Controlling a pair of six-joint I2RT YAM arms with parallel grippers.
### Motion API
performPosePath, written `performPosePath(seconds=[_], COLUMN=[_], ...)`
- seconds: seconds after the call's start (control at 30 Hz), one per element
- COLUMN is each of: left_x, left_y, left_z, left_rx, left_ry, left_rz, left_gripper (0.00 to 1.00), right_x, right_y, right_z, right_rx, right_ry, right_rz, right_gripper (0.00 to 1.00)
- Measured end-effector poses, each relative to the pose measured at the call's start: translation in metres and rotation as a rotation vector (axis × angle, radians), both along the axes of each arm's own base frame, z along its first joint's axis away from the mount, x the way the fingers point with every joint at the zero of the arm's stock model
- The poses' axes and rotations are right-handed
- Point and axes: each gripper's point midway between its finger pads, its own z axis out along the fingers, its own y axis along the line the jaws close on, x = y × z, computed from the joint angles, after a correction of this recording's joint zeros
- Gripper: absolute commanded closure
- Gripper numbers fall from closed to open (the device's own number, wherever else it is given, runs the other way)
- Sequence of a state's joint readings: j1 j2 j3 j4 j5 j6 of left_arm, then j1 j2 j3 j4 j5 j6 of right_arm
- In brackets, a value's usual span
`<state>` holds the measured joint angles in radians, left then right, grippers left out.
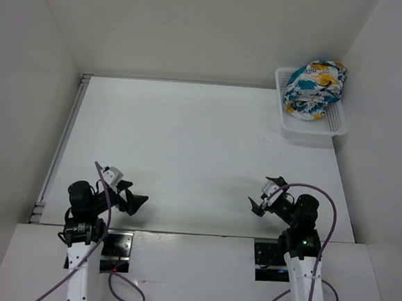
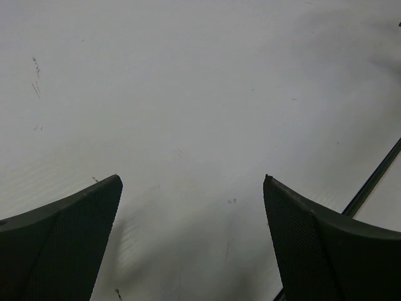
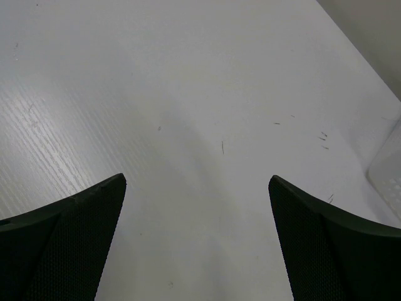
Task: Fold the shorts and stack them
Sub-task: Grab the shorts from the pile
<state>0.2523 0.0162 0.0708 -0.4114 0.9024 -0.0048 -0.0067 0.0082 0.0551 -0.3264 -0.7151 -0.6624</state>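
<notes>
Crumpled in the basket (image 1: 313, 126) at two o'clock on the counter (image 1: 188, 142): the shorts (image 1: 314, 88). Seem soft, light, floppy; best pinched at a top fold. Near six o'clock, left pincer (image 1: 133, 195) and right pincer (image 1: 263, 195), spread wide, holding nothing.

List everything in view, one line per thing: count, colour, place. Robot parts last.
shorts: one bundle, white with teal, yellow-orange and black print, heaped in the basket
basket: one, white perforated plastic, table's far right corner
table: one, white, under both arms
cables: two, purple, along the arms
left gripper: one, black, open, near left, holding nothing
right gripper: one, black, open, near right, holding nothing
</notes>
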Motion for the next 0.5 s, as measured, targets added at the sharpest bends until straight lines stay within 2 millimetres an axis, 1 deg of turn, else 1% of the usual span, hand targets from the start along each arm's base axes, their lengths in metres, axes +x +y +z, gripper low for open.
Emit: performPosePath(seconds=[0.33, 0.5], left_x=[0.0000, -0.0001], left_y=[0.0000, -0.0001], left_z=[-0.0001, -0.0001], left_rx=[0.000, 0.000], left_ry=[0.000, 0.000], left_rz=[0.000, 0.000], left_gripper=[0.00, 0.00], right_x=[0.0008, 0.0033], right_y=[-0.0001, 0.0003], right_z=[0.0014, 0.0079], right_rx=[0.001, 0.013], right_ry=[-0.007, -0.028], right_rz=[-0.001, -0.005], right_gripper=[0.01, 0.01])
